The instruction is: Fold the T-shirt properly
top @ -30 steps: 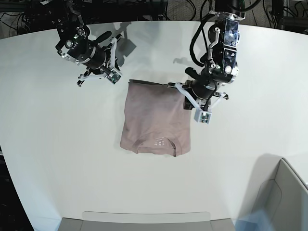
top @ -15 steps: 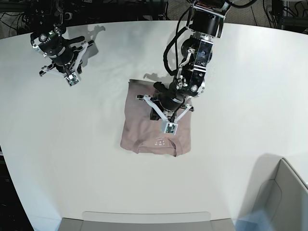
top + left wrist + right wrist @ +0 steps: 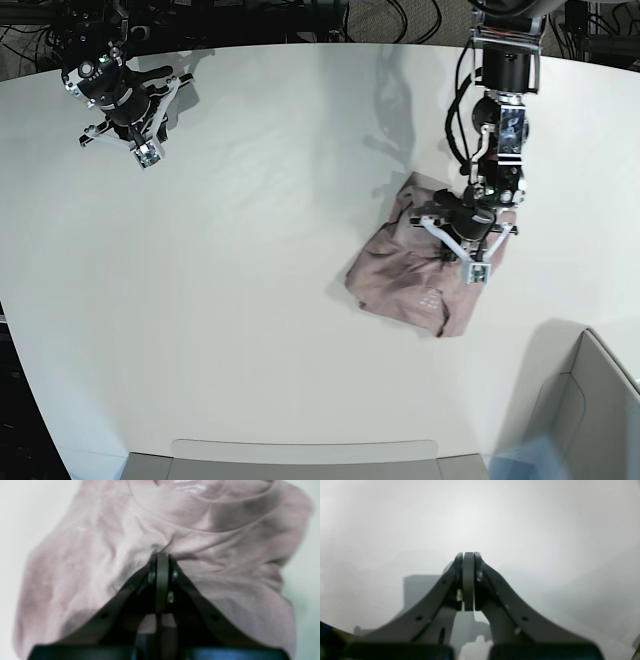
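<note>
The pink-mauve T-shirt (image 3: 405,280) lies folded in a compact bundle on the white table (image 3: 250,300), right of the middle, with its small print (image 3: 430,297) toward the front. My left gripper (image 3: 462,245) stands over the bundle's right part. In the left wrist view the left gripper (image 3: 162,553) is shut, and the T-shirt's cloth (image 3: 100,555) puckers around its tips. My right gripper (image 3: 143,152) is at the far left back of the table, away from the shirt. In the right wrist view the right gripper (image 3: 468,553) is shut and empty over bare table.
A grey bin (image 3: 600,400) stands at the front right corner. A grey panel (image 3: 300,460) runs along the front edge. Dark cables and frames (image 3: 330,15) lie behind the table's back edge.
The left gripper has moved right and the shirt has slid and turned with it, from the table's middle to the right. The right arm has barely moved in the last half second.
</note>
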Controlling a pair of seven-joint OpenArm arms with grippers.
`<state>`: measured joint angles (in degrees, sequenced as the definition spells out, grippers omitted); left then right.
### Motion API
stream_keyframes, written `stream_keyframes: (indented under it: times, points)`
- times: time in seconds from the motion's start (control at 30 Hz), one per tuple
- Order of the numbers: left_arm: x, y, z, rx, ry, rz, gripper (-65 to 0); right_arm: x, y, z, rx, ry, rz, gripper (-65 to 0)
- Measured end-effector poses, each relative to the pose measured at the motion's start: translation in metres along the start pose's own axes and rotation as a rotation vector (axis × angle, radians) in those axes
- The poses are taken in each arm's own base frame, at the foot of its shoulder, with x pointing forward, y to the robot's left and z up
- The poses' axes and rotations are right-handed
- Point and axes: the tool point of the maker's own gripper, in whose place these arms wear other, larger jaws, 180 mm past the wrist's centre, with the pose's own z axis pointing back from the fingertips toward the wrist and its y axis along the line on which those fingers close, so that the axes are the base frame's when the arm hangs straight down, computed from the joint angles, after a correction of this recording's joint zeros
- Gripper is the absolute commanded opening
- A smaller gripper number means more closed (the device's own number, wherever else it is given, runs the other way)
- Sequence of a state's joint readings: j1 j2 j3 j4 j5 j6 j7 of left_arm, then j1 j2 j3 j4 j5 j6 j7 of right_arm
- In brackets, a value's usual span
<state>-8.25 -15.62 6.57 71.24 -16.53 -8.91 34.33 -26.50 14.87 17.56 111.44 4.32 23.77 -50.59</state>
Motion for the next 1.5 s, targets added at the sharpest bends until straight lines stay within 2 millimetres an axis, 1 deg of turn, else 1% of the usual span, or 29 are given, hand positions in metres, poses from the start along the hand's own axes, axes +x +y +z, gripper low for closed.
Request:
stream_keyframes:
  times: [0.07, 0.13, 0.2, 0.27, 0.33, 0.43, 0.47, 0.53, 0.6, 0.63, 0.7, 0.77, 0.83, 0.9, 0.93, 1.0, 1.07, 1.13, 1.23, 1.33, 1.4, 1.47, 1.5]
  points:
    - [0.001, 0.018, 0.003, 0.03, 0.006, -0.025, -65.0, 0.0, 0.001, 0.0, 0.003, 0.0, 0.001, -65.0]
    - [0.001, 0.029, 0.005, 0.049, 0.01, -0.04, -65.0, 0.0, 0.001, 0.0, 0.003, -0.001, -0.001, -65.0]
    - [0.002, 0.035, 0.007, 0.059, 0.011, -0.049, -65.0, 0.001, 0.004, -0.001, 0.008, -0.004, -0.009, -65.0]
    - [0.003, 0.034, 0.009, 0.059, 0.014, -0.054, -65.0, 0.004, 0.006, 0.001, 0.007, -0.011, -0.012, -65.0]
    - [0.004, 0.038, 0.019, 0.069, 0.018, -0.048, -65.0, 0.01, 0.008, 0.009, 0.001, -0.034, 0.004, -65.0]
    - [0.011, 0.051, 0.049, 0.114, -0.017, -0.009, -65.0, 0.019, 0.012, 0.018, 0.0, -0.071, 0.021, -65.0]
    - [0.02, 0.05, 0.06, 0.122, -0.045, -0.007, -65.0, 0.017, 0.012, 0.019, 0.001, -0.069, 0.024, -65.0]
    - [0.033, 0.046, 0.083, 0.128, -0.088, 0.001, -65.0, 0.005, 0.015, 0.021, 0.01, -0.035, 0.035, -65.0]
    - [0.04, 0.039, 0.104, 0.13, -0.125, 0.007, -65.0, -0.016, 0.021, 0.024, 0.028, 0.017, 0.045, -65.0]
    - [0.035, 0.032, 0.112, 0.115, -0.121, 0.0, -65.0, -0.026, 0.022, 0.026, 0.034, 0.047, 0.055, -65.0]
    - [0.015, 0.017, 0.129, 0.086, -0.086, -0.005, -65.0, -0.045, 0.031, 0.032, 0.058, 0.088, 0.054, -65.0]
    - [-0.005, 0.009, 0.146, 0.08, -0.054, -0.014, -65.0, -0.059, 0.045, 0.038, 0.094, 0.095, 0.043, -65.0]
    - [-0.037, 0.012, 0.158, 0.093, 0.015, -0.025, -65.0, -0.078, 0.064, 0.049, 0.141, 0.108, 0.034, -65.0]
    - [-0.069, 0.024, 0.167, 0.131, 0.107, -0.021, -65.0, -0.104, 0.08, 0.063, 0.191, 0.161, 0.037, -65.0]
    - [-0.081, 0.03, 0.172, 0.148, 0.137, -0.015, -65.0, -0.116, 0.086, 0.07, 0.222, 0.187, 0.052, -65.0]
    - [-0.102, 0.043, 0.186, 0.185, 0.189, -0.003, -65.0, -0.135, 0.086, 0.082, 0.241, 0.244, 0.097, -65.0]
    - [-0.124, 0.054, 0.202, 0.221, 0.232, 0.003, -65.0, -0.147, 0.084, 0.089, 0.236, 0.279, 0.1, -65.0]
    - [-0.145, 0.06, 0.218, 0.237, 0.271, 0.008, -65.0, -0.158, 0.093, 0.099, 0.267, 0.31, 0.093, -65.0]
    - [-0.171, 0.074, 0.246, 0.283, 0.317, -0.017, -65.0, -0.172, 0.107, 0.112, 0.317, 0.351, 0.091, -65.0]
    - [-0.21, 0.075, 0.27, 0.294, 0.434, -0.006, -65.0, -0.183, 0.105, 0.118, 0.328, 0.388, 0.117, -65.0]
    - [-0.237, 0.073, 0.275, 0.298, 0.488, 0.044, -65.0, -0.193, 0.1, 0.116, 0.337, 0.409, 0.136, -65.0]
    - [-0.274, 0.078, 0.278, 0.319, 0.57, 0.095, -65.0, -0.218, 0.096, 0.111, 0.354, 0.48, 0.159, -65.0]
    - [-0.292, 0.081, 0.275, 0.322, 0.596, 0.124, -65.0, -0.231, 0.097, 0.109, 0.373, 0.515, 0.169, -65.0]
